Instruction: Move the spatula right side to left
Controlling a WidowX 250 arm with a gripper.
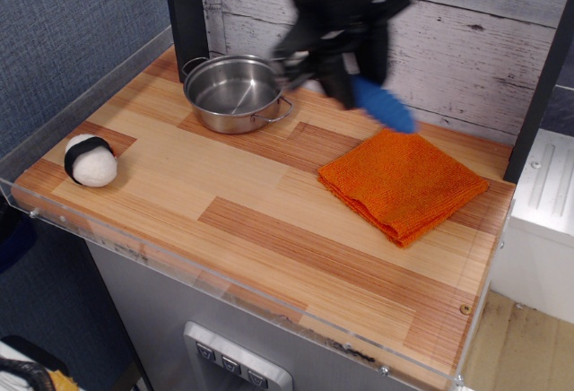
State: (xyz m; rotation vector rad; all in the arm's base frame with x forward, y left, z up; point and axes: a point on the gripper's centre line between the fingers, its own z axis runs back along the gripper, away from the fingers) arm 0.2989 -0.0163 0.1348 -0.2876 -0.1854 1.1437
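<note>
Whitewashed planks back a striped wooden tabletop point(269, 230) edged with a clear acrylic lip. Above its rear middle, the black gripper point(334, 82), blurred by motion, is seen clamped on the spatula point(381, 104); the ribbed blue handle juts down to the right of the steel pot point(235, 92), clear of the wood, and the silver bowl is lost in the blur near the pot's handle. Being held aloft, the utensil is judged to be mid-carry toward the pot's side. Right of the pot lies a folded orange cloth point(404, 183); far left of it sits a white-and-black ball point(90, 160). No writing or brand can be read.
</note>
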